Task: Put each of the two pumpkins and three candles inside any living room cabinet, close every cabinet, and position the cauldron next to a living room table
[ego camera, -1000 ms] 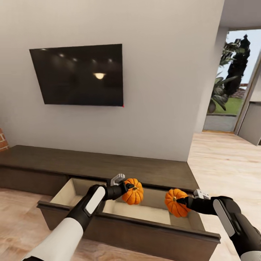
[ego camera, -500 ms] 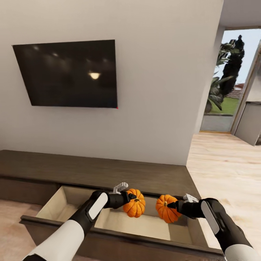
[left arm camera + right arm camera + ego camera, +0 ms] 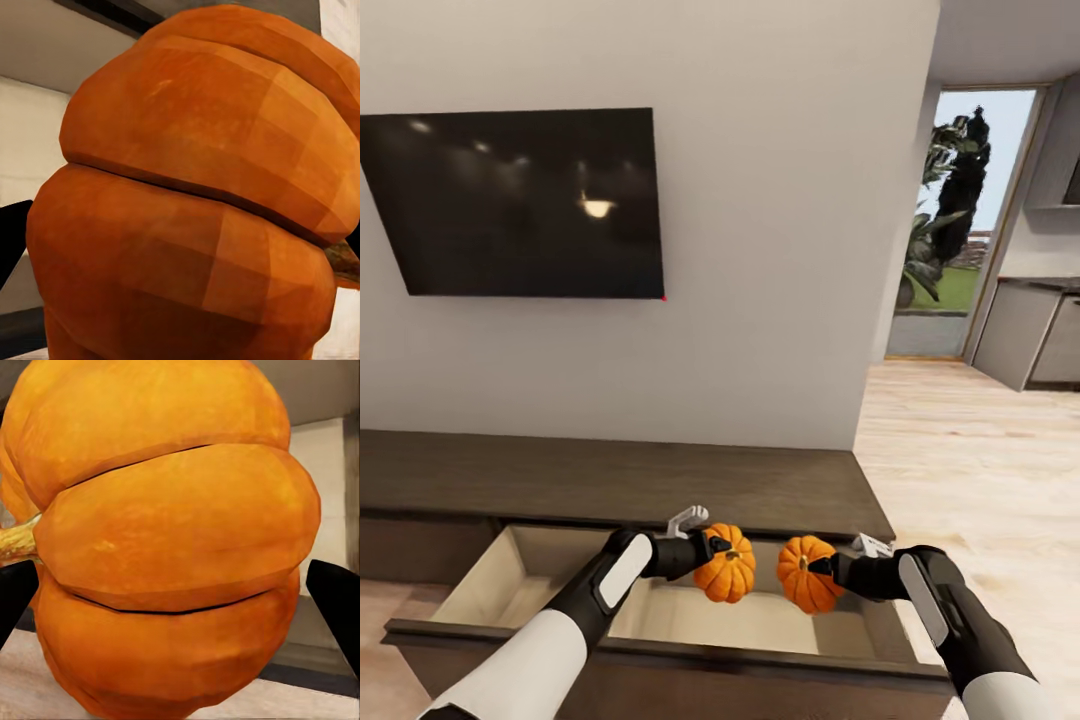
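1. Orange pumpkins hung side by side over the open drawer [image 3: 660, 615] of the dark brown cabinet [image 3: 610, 480].
2. The left pincer [image 3: 712, 548] squeezed the left pumpkin [image 3: 725, 576].
3. The right pincer [image 3: 822, 568] squeezed the right pumpkin [image 3: 805, 573].
4. The two pumpkins were close, maybe not touching.
5. A black TV [image 3: 520, 205] hung on the wall above.

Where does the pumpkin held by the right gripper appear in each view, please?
Head view: right pumpkin at lower centre-right, gripped over the open drawer, beside the left pumpkin.
Right wrist view: the right pumpkin is close up between the dark fingertips.
Left wrist view: I cannot make it out there.
Shared landmark: the drawer's pale inside.
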